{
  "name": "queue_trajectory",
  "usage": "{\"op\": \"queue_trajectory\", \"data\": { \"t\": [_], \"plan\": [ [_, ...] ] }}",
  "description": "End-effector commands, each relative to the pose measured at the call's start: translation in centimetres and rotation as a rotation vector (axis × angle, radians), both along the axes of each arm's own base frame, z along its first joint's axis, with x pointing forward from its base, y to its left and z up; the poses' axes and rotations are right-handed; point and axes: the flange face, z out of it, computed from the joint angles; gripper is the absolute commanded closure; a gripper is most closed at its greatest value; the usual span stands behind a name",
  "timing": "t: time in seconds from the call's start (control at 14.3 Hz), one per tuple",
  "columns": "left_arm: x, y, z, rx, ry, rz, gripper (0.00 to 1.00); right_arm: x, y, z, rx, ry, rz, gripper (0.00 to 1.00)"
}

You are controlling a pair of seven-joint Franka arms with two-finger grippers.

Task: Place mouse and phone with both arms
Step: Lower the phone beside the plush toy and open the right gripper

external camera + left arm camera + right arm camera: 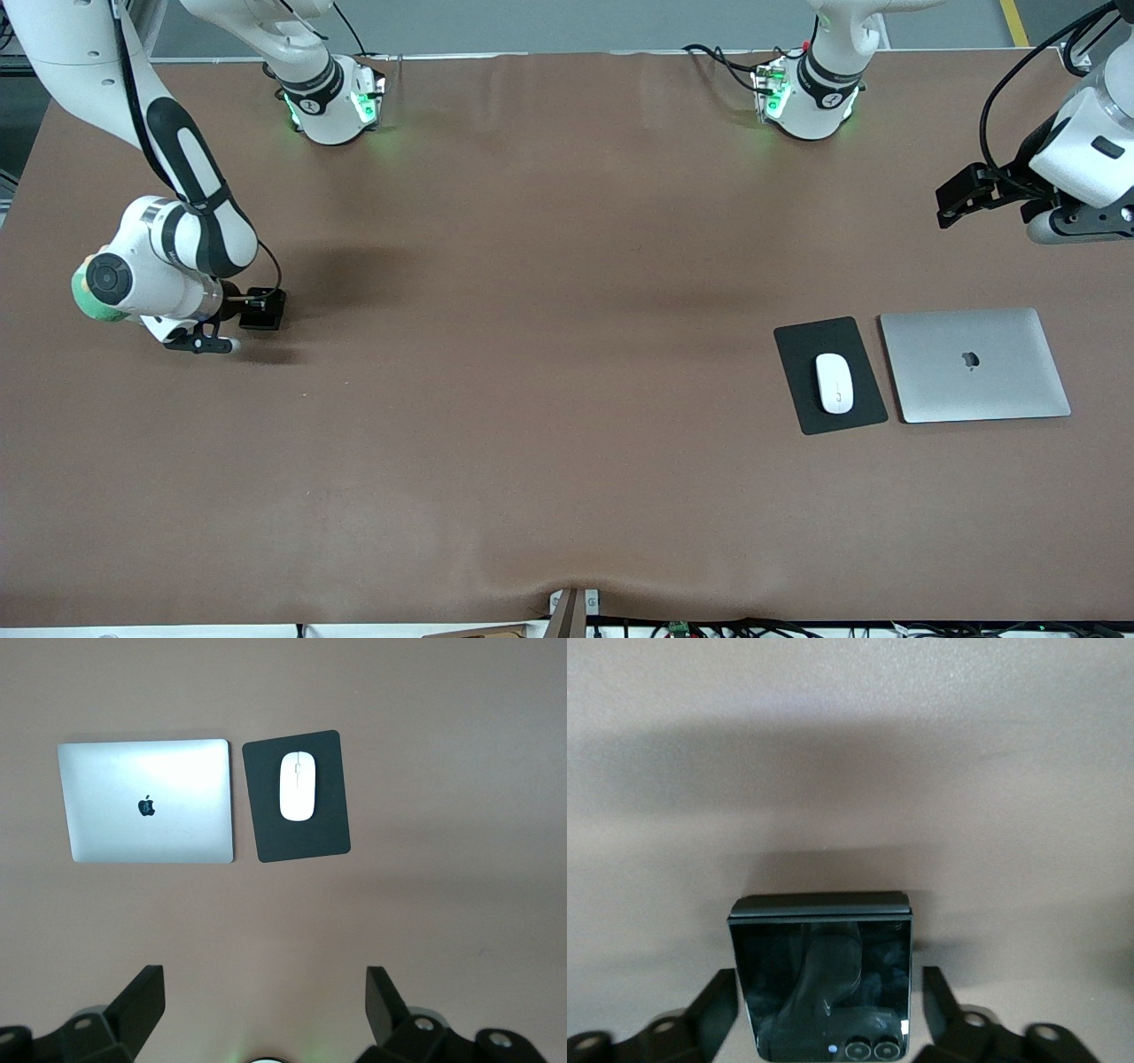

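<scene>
The black phone [266,309] lies flat on the brown table toward the right arm's end. In the right wrist view the phone [819,974] sits between the fingers [718,1005], with a small gap at each side. My right gripper [249,308] [829,997] is open, low at the phone. The white mouse [834,383] [297,786] rests on a black pad [802,403] [297,837] toward the left arm's end. My left gripper [961,199] [266,997] is open and empty, up in the air over that end of the table.
A closed silver laptop [974,390] [146,842] lies beside the pad, toward the left arm's end. The two arm bases [332,102] [806,97] stand along the table's edge farthest from the front camera. Brown cloth [549,399] covers the table.
</scene>
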Motion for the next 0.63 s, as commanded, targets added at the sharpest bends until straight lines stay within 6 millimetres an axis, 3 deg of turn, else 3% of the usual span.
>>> {"op": "queue_trajectory", "data": {
  "t": [0.0, 0.35, 0.56],
  "plan": [
    [-0.3, -0.2, 0.3, -0.011, -0.009, -0.002, 0.0, 1.5, 0.0, 2.0, 0.022, 0.024, 0.011, 0.0],
    [-0.6, 0.2, 0.7, -0.01, -0.011, -0.003, 0.0, 5.9, 0.2, 8.0, 0.049, 0.065, 0.026, 0.0],
    [-0.9, 0.1, 1.0, -0.012, -0.011, -0.002, 0.0, 8.8, 0.2, 13.3, 0.069, 0.074, 0.027, 0.0]
  ]
}}
